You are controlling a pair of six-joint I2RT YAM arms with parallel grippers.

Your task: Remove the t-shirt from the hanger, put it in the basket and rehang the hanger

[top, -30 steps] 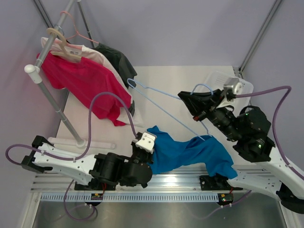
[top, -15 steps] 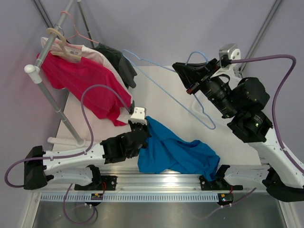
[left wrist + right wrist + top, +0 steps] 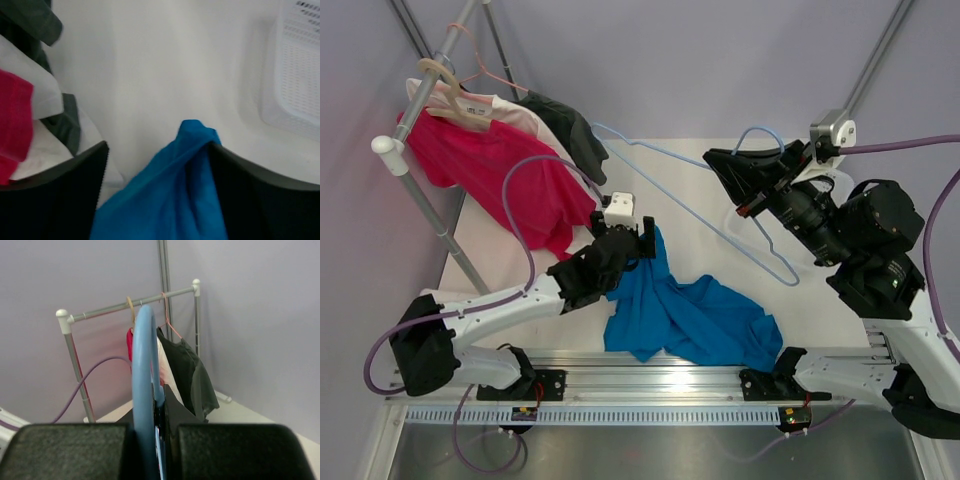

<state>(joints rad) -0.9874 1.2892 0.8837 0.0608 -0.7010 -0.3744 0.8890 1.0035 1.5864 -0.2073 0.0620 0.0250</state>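
Observation:
The bright blue t-shirt [image 3: 692, 318] lies crumpled on the white table, clear of the hanger. One corner of it rises to my left gripper [image 3: 645, 243]. In the left wrist view that gripper [image 3: 157, 150] is open, its dark fingers [image 3: 60, 195] wide apart. A fold of the t-shirt [image 3: 172, 195] stands between them, leaning on the right one. The pale-blue wire hanger [image 3: 670, 205] hangs bare in the air above the table. My right gripper [image 3: 745, 190] is shut on it below the hook. The right wrist view shows the hanger [image 3: 142, 385] clamped in that gripper [image 3: 162, 412].
A clothes rack [image 3: 420, 185] stands at the back left with a magenta shirt [image 3: 490, 175], a dark grey-green shirt [image 3: 570, 130], a beige wooden hanger [image 3: 455, 100] and a pink wire hanger [image 3: 485, 65]. A white basket [image 3: 295, 75] sits at the table's far right.
The t-shirt has slid off the hanger's end as my left gripper dragged it farther back, then opened. The right arm lifted the bare hanger up and to the right.

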